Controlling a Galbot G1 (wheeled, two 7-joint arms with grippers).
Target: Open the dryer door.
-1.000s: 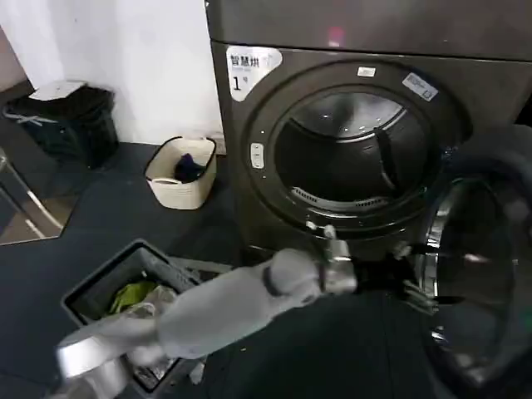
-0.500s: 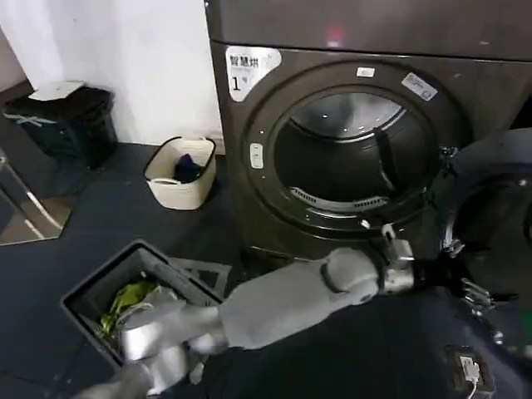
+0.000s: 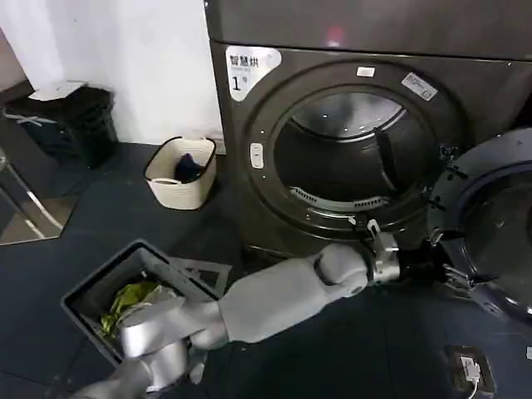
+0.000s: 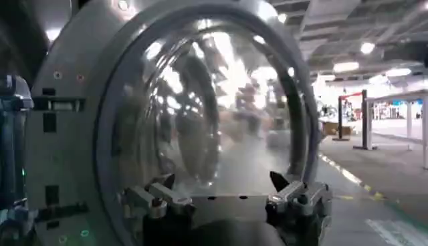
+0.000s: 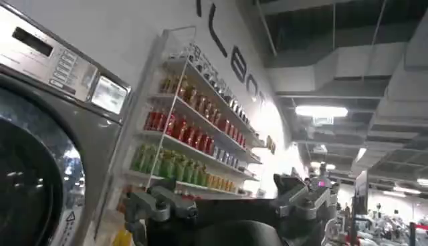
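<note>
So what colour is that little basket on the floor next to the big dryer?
The small laundry basket is cream-white, seen best in the head view.

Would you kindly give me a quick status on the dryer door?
Left gripper open, at the dryer door's inner side. Door swung wide to the right, dryer drum exposed. Right gripper open, away from the work. Nothing blocking.

The head camera looks down at the dryer (image 3: 366, 125) front. The left wrist camera faces the dryer door (image 4: 194, 113) close up, a door the head view shares. The right wrist camera tilts upward.
</note>
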